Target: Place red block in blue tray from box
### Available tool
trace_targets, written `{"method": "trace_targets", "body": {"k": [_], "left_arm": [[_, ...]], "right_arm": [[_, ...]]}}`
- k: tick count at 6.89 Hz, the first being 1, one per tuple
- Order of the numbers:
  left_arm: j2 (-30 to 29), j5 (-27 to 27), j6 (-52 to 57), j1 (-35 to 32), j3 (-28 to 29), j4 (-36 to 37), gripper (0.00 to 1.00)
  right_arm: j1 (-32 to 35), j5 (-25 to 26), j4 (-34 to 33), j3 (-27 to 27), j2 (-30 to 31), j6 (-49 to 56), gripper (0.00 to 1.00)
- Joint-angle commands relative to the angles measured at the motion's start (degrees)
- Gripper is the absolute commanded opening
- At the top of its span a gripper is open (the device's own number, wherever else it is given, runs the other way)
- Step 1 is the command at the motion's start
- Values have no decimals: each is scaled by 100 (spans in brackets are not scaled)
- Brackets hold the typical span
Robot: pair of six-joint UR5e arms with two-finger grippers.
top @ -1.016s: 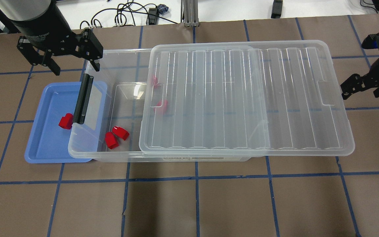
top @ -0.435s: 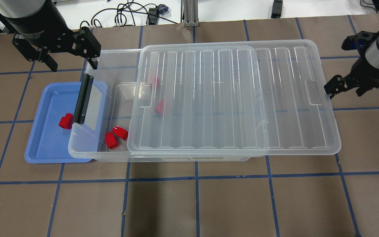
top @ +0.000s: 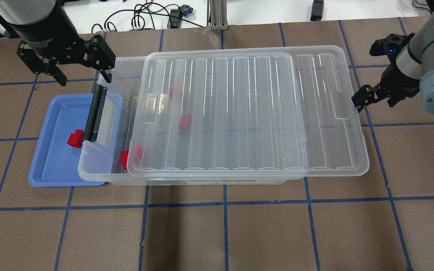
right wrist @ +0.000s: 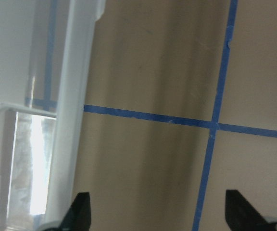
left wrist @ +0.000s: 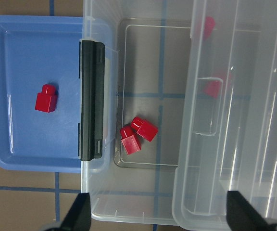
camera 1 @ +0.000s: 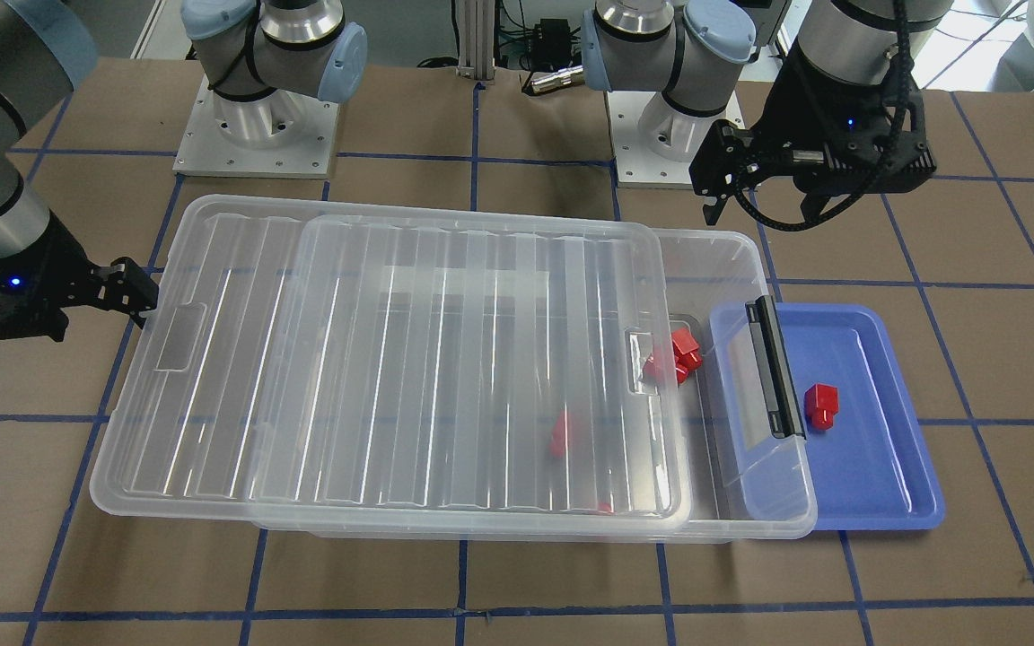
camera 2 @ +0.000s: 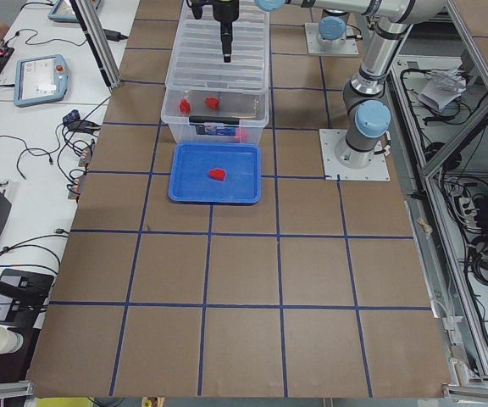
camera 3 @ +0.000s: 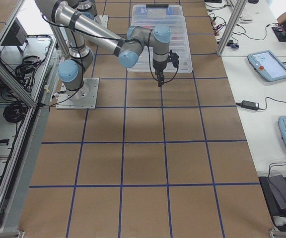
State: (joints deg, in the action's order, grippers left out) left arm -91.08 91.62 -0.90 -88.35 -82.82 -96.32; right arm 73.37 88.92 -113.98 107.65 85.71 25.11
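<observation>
One red block (top: 75,138) lies in the blue tray (top: 51,165), also seen in the left wrist view (left wrist: 46,98). The clear box (top: 119,64) stands to the right of the tray, its black latch handle (top: 95,113) hanging over the tray. Its ribbed lid (top: 247,113) covers most of the box. Two red blocks (left wrist: 138,134) lie at the open end, and others show through the lid (top: 184,121). My left gripper (top: 83,73) is open and empty, high over the box's far left corner. My right gripper (top: 375,98) is open, one finger at the lid's right edge (right wrist: 76,96).
The lid overhangs the box's right end (camera 1: 135,431). Brown table paper with blue tape lines (top: 224,233) lies in front. Cables (top: 145,15) lie on the white surface behind the table. Both arm bases (camera 1: 257,117) stand at the table's robot side.
The lid has slid left over the box with my right gripper following its right edge. It now half covers the two blocks at the open end. My left gripper has barely moved.
</observation>
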Motion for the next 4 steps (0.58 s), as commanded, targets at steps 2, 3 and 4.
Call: {"method": "trace_targets", "body": {"k": [2,3,4], "left_arm": [[10,22,-7,-24,-5,34,100],[-41,5,-7,-24,-6,43,100],[-42,-4,-7,-24,-6,43,100]], "right_arm": [[747,-41,-18,-7,-1,-707,100],[897,-41,-53,1,-1,-936,100],[1047,-50,-158,2,-1,-1077,100]]}}
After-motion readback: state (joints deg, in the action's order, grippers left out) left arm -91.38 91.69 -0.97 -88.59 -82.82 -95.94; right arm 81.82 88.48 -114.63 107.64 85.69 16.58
